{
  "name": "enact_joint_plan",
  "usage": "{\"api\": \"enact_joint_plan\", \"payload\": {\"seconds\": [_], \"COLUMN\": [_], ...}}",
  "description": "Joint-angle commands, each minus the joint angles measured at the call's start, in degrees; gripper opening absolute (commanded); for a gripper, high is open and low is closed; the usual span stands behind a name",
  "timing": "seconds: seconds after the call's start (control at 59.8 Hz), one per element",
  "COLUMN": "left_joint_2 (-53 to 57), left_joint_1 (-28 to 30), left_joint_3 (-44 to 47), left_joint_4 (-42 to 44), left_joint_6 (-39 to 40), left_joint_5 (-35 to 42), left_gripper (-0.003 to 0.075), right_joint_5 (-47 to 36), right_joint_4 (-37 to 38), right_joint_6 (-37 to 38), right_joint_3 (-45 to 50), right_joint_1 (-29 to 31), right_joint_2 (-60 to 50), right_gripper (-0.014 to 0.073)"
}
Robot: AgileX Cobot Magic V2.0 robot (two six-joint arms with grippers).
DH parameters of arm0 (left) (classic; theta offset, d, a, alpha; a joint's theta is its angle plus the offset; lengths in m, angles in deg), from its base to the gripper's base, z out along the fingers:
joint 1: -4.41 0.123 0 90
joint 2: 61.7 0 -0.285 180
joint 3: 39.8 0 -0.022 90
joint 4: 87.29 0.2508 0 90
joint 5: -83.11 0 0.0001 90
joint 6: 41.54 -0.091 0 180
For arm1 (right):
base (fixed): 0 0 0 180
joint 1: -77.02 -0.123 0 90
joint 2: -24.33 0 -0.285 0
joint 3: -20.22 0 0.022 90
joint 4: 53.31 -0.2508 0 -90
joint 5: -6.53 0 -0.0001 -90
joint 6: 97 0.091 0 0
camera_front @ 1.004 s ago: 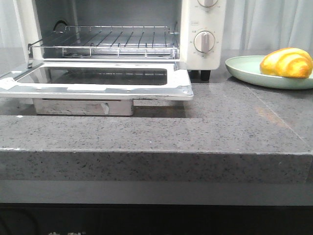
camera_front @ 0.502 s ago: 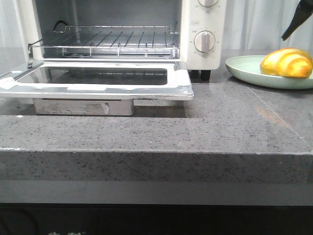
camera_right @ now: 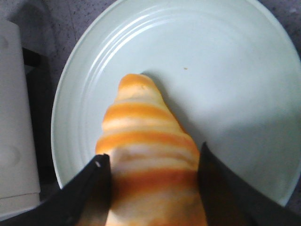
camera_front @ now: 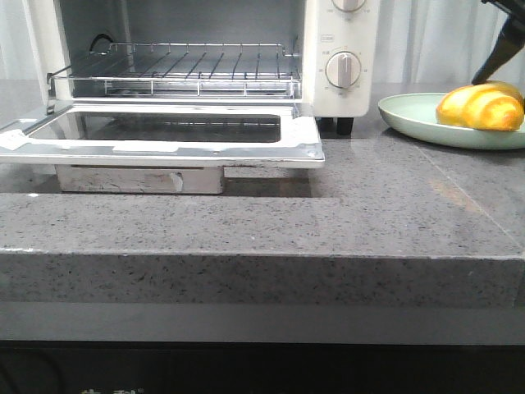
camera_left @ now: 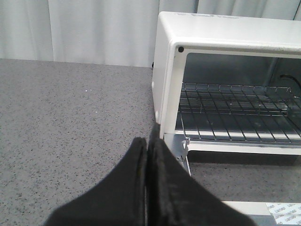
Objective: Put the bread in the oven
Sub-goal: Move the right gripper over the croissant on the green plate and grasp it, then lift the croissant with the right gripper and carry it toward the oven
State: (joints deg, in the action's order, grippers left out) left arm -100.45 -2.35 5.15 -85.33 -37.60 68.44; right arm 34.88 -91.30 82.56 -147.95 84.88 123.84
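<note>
The bread (camera_front: 480, 107) is a glossy golden roll with orange-brown stripes, lying on a pale green plate (camera_front: 410, 119) at the far right. The white oven (camera_front: 316, 49) stands at the back left, its glass door (camera_front: 164, 148) dropped open and its wire rack (camera_front: 189, 66) bare. My right gripper (camera_front: 479, 81) has come down onto the roll from above. In the right wrist view its open jaws (camera_right: 153, 162) straddle the bread (camera_right: 146, 127), one finger (camera_right: 89, 188) on each side, over the plate (camera_right: 225, 70). My left gripper (camera_left: 146, 141) is shut and empty, beside the oven's (camera_left: 211, 33) left front corner.
The oven's knobs (camera_front: 342, 69) and a black foot (camera_front: 344, 125) are close to the plate's left rim. The open door juts out over the grey stone counter (camera_front: 369, 213). White curtains hang behind.
My right gripper entered from the upper right and dropped down until its fingers straddle the bread. The bread, plate and oven have not moved.
</note>
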Motion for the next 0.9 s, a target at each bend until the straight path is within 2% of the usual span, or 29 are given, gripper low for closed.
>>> {"api": "enact_joint_plan", "payload": {"seconds": [0.0,0.184,0.268,0.586,0.753,0.887], "left_joint_2": [0.0,0.0,0.0,0.0,0.0,0.0], "left_joint_1": [0.2,0.2,0.2,0.2,0.2,0.2], "left_joint_3": [-1.5,-1.5,-1.5,-1.5,-1.5,-1.5], "left_joint_4": [-0.1,-0.1,-0.1,-0.1,-0.1,-0.1], "left_joint_6": [0.4,0.4,0.4,0.4,0.4,0.4], "left_joint_5": [4.4,4.4,4.4,4.4,4.4,4.4], "left_gripper": [-0.002,-0.002,-0.002,-0.002,-0.002,-0.002], "right_joint_5": [-0.9,-0.8,-1.0,-1.2,5.1,9.9], "right_joint_4": [-1.7,-3.2,-3.3,-3.8,-3.5,-3.6], "right_joint_6": [-1.1,-1.1,-1.1,-1.2,-2.8,-3.0], "right_joint_3": [-1.9,-1.9,-1.9,-2.0,-1.6,2.5], "right_joint_1": [0.0,0.0,0.0,0.4,0.7,-1.7], "right_joint_2": [-2.2,-2.2,-2.2,-8.7,-15.8,-22.2], "right_gripper": [0.0242,0.0085,0.0046,0.0035,0.0036,0.0036]}}
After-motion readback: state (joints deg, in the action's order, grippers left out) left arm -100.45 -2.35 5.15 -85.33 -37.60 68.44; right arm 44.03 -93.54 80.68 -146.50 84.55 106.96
